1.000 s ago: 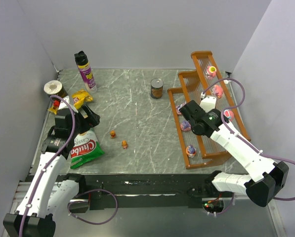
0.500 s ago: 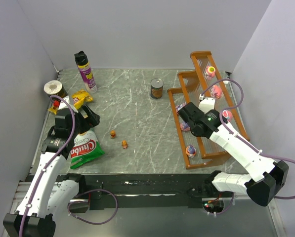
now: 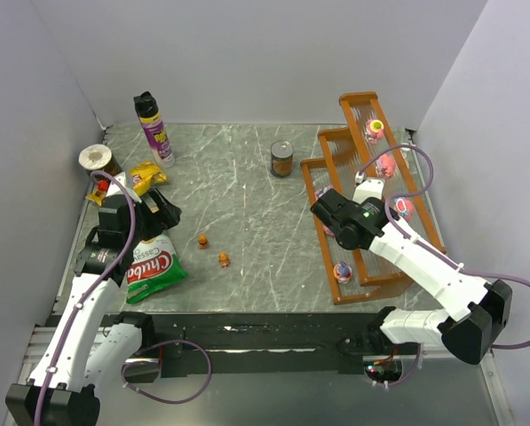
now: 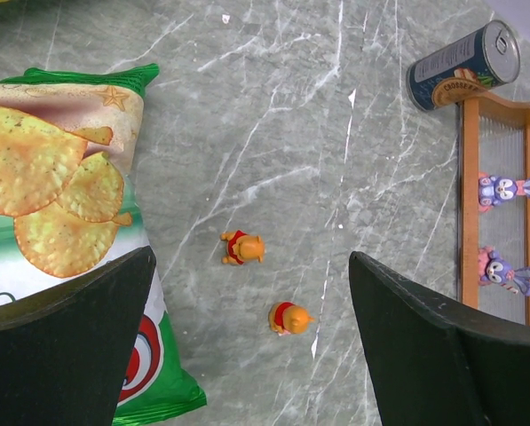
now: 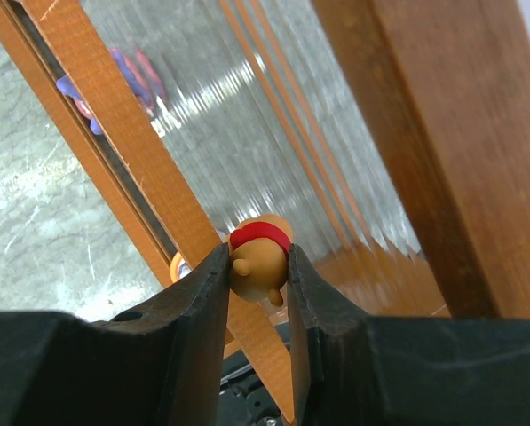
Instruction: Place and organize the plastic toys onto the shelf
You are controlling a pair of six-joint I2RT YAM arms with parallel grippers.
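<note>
The orange-brown stepped shelf (image 3: 369,286) stands at the right, with several pink toys on its tiers, such as one (image 3: 372,130) on the top step and one (image 3: 343,271) near the front. My right gripper (image 3: 334,216) hovers over the shelf's left side. It is shut on an orange bear toy (image 5: 260,256) in a red shirt, above the ribbed panel (image 5: 247,115). Two orange toys (image 4: 243,248) (image 4: 289,318) lie on the table under my open left gripper (image 4: 250,266). Three purple toys (image 4: 500,189) (image 4: 504,269) sit on the shelf's lowest tier.
A tin can (image 3: 282,159) stands just left of the shelf. A green chips bag (image 3: 154,264) lies under my left arm, with a yellow bag (image 3: 145,176), a spray can (image 3: 154,129) and a small jar (image 3: 96,158) at the back left. Walls close in on both sides.
My right gripper has moved left and a little nearer over the shelf, keeping hold of the orange bear toy. The left arm has not moved.
</note>
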